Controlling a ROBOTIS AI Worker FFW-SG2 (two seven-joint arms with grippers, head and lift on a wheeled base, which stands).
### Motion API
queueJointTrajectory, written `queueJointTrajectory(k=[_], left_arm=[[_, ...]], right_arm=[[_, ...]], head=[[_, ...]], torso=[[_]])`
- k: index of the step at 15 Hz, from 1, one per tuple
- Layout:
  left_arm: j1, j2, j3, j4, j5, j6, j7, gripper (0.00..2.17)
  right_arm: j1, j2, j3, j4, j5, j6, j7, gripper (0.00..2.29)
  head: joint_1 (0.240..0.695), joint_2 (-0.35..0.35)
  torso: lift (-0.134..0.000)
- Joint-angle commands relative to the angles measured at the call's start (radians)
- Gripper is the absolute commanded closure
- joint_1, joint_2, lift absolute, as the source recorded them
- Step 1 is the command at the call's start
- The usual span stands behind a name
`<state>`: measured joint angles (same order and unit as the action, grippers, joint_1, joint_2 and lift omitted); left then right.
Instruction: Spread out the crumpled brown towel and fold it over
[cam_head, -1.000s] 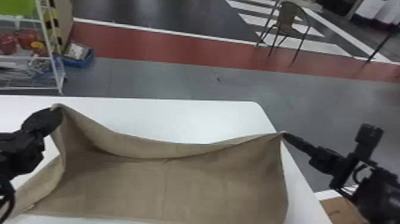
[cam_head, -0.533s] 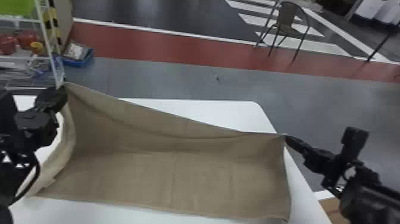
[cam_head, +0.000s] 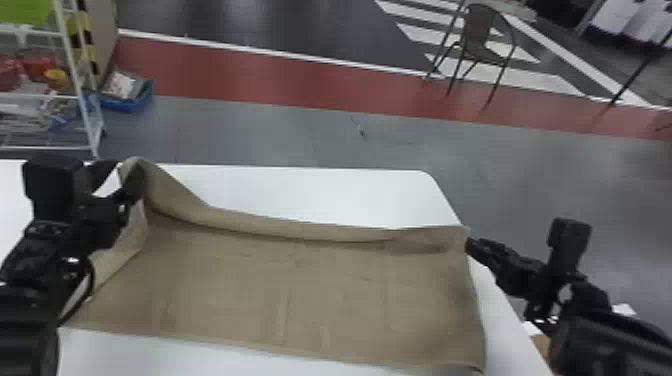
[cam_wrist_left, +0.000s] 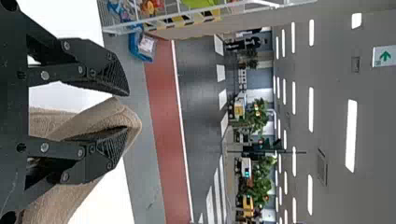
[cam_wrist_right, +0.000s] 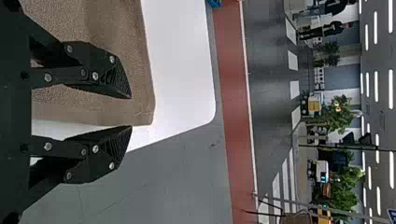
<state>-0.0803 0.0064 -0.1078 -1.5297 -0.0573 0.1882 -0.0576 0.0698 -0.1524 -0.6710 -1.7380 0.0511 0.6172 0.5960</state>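
Black fingers of the left gripper (cam_wrist_left: 125, 111) stood spread, a corner of the brown towel (cam_head: 280, 295) draped over one finger, not pinched. Right gripper (cam_wrist_right: 131, 112) likewise spread, nothing between its pads, at the towel's far right corner.

Outward from there: towel lay across the white table (cam_head: 320, 192), far left corner lifted, far edge bowed in a loose roll toward the right. Near edge ran fairly straight. Beyond: grey floor (cam_head: 280, 130), chair (cam_head: 477, 37) far right, wire shelf rack (cam_head: 80, 85) far left.

Progress, as judged: spreading mostly done, crumples reduced to faint creases over the middle. Left to do: free or settle the raised left end, flatten the far edge, then fold over; no finished fold seen.

View notes: head view gave the cloth's whole outline, but there the right fingertips seemed to meet the corner. Right wrist view showed the gap between them. Left wrist view made the draped corner plain.
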Motion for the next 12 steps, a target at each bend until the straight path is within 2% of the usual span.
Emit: queueJointTrajectory(k=[1,2,4,7,9,10,12], left_arm=[[0.008,0.003,0.003,-0.006,-0.006,-0.002,0.078,0.00],[0.021,0.004,0.003,-0.012,-0.010,-0.023,0.117,0.01],[0.062,0.006,0.013,-0.024,-0.042,-0.174,0.188,0.07],[0.085,0.007,0.034,-0.046,-0.102,-0.192,0.260,0.07],[0.097,0.007,0.077,-0.061,-0.110,-0.204,0.280,0.07],[0.109,0.021,0.094,-0.072,-0.119,-0.207,0.282,0.07],[0.129,0.038,0.099,-0.076,-0.197,-0.207,0.275,0.09]], right_arm=[[0.058,-0.006,-0.042,-0.052,-0.045,-0.007,-0.001,0.03],[0.093,-0.004,-0.056,-0.087,-0.066,-0.020,-0.001,0.05],[0.182,-0.004,-0.107,-0.164,-0.200,-0.020,0.016,0.05],[0.291,0.005,-0.137,-0.270,-0.327,0.023,0.050,0.07],[0.332,0.033,-0.144,-0.328,-0.353,0.036,0.093,0.09],[0.332,0.036,-0.144,-0.342,-0.355,0.066,0.117,0.09],[0.332,0.040,-0.147,-0.357,-0.355,0.103,0.139,0.09]], head=[[0.695,-0.350],[0.695,-0.350],[0.695,-0.350],[0.695,-0.350],[0.695,-0.339],[0.695,-0.306],[0.695,-0.269]], torso=[[-0.123],[-0.123],[-0.123],[-0.123],[-0.123],[-0.123],[-0.123]])
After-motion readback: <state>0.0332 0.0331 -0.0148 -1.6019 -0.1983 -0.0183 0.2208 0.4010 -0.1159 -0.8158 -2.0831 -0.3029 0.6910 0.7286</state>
